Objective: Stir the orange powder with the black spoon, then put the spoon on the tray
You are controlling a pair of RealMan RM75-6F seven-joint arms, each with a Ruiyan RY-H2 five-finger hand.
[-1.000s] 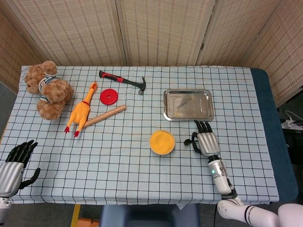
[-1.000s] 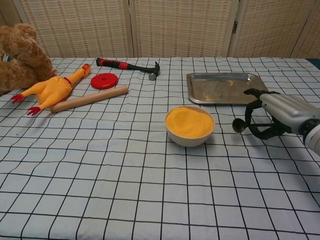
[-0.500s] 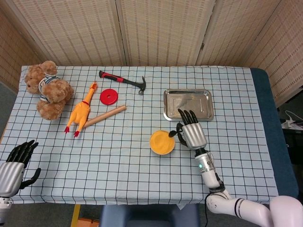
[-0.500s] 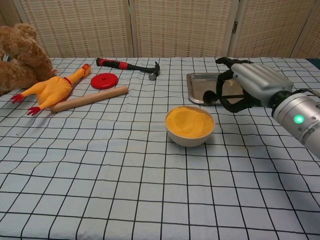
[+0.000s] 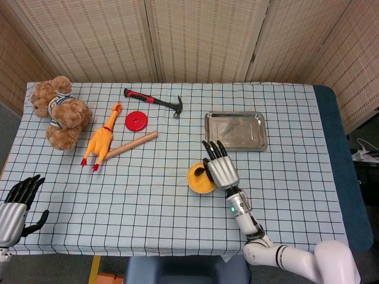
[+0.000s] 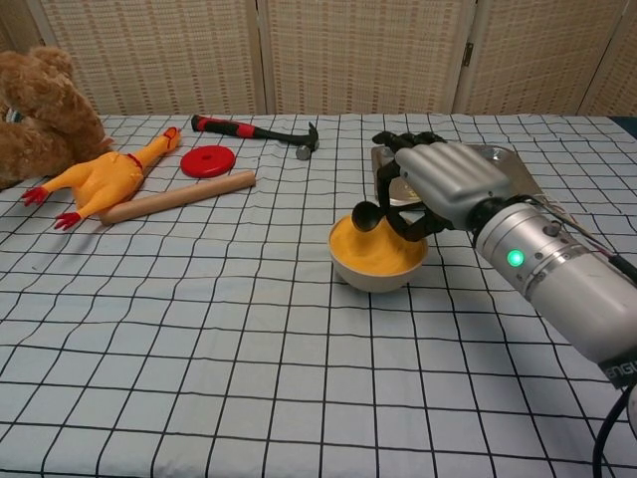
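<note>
Holding the small black plastic spoon (image 6: 370,215), the right hand (image 6: 438,184) hangs above the white bowl of orange powder (image 6: 377,251), with the round spoon head just over the far-left part of the powder surface. The thumb and index finger pinch the spoon's short handle, the other fingers stretched out, and only its head shows below.

The spoon looks light and stiff, and probably a little slippery, so I judge that a firm hold high on the handle is right, with the head free to dip. The powder is loose and will spill easily, and the bowl seems light, so the stirring should be slow, or the bowl can slide on the checked cloth of the table (image 5: 148,195).

The flat silver metal tray (image 5: 235,131) lies behind the bowl, to its right. The left hand (image 5: 15,204) hovers far left of the bowl at the table edge, fingers apart, holding nothing.
</note>
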